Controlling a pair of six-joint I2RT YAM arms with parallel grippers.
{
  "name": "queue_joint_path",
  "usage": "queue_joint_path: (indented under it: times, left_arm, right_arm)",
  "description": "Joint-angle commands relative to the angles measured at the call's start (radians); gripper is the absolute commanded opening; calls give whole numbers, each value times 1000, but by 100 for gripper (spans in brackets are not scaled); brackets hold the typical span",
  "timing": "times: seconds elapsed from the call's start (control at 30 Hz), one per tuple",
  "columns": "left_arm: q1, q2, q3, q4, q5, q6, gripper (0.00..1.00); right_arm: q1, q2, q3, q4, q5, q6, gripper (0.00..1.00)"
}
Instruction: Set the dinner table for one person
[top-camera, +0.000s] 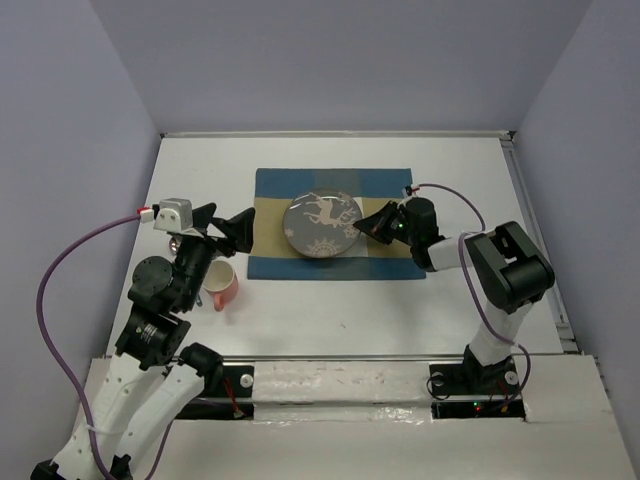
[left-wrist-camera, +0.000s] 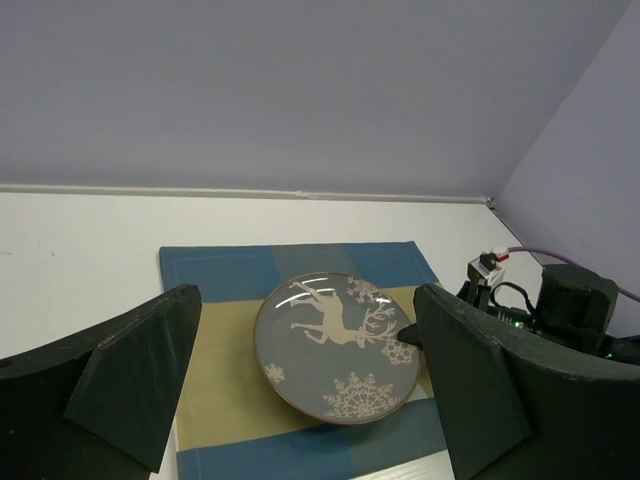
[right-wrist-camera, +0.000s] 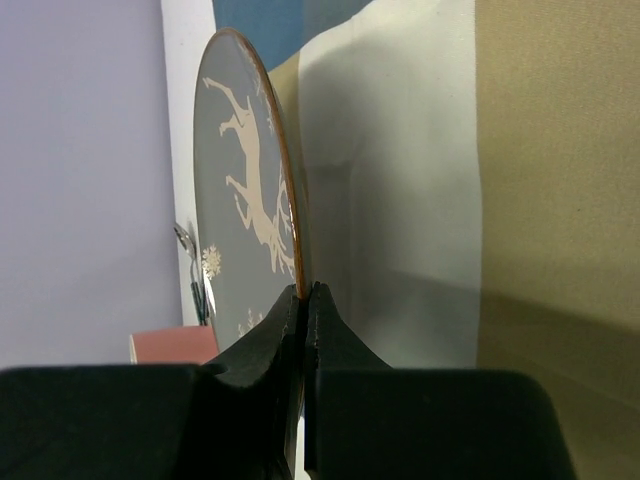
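Observation:
A grey plate (top-camera: 322, 226) with a white reindeer and snowflakes is over the blue, tan and white checked placemat (top-camera: 268, 262) on the white dinner table (top-camera: 330, 310). My right gripper (top-camera: 366, 226) is shut on the plate's right rim and holds it just above the cloth; the right wrist view shows the plate (right-wrist-camera: 245, 190) edge-on in my right gripper (right-wrist-camera: 305, 292). My left gripper (top-camera: 236, 226) is open and empty at the placemat's left edge. In the left wrist view the plate (left-wrist-camera: 335, 345) lies ahead between the fingers (left-wrist-camera: 135, 375).
A pink mug (top-camera: 222, 285) stands upright on the table beside my left arm. A metal spoon (right-wrist-camera: 190, 262) shows beyond the plate in the right wrist view, above the mug (right-wrist-camera: 170, 346). Metal rails edge the table.

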Motion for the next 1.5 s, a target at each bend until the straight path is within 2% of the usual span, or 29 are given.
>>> queue_joint_path:
  times: [0.0,0.63,0.7,0.73,0.77,0.8,0.93,1.0,1.03,1.17,1.37,1.47]
  left_arm:
    - [9,6,-2,38,7,18,99]
    - [12,0,-2,40,12,16,99]
    - [13,-1,-2,40,12,16,99]
    - [12,0,-2,40,12,16,99]
    - [12,-1,-2,40,12,16,99]
    - [12,-3,-2,38,12,15,99]
    - [13,-5,-2,40,15,15,99]
    - [16,-5,-1,38,13,15,99]
    - [16,-12,-1,38,9,15,99]
    - [18,-21,-2,38,1,11,99]
    - [24,-52,-4,38,-34,11,99]
    - [35,-84,-7,38,-80,7,99]
  right_arm:
    - [8,10,80,246,-22,61,0]
    - [8,116,67,237,-13,63,2]
    - [8,114,67,215,-8,51,15]
    - [8,113,67,188,-6,44,32]
    - [8,103,67,168,-2,34,39]
    - [8,99,67,149,4,28,52]
    - [8,65,64,39,23,-17,75]
    - [8,30,62,-15,50,-51,82]
    - [8,16,64,-82,64,-66,88]
    - [17,-61,91,-295,204,-170,95]
    - [39,-203,102,-493,426,-285,94]
    - [114,-294,106,-506,454,-348,90]
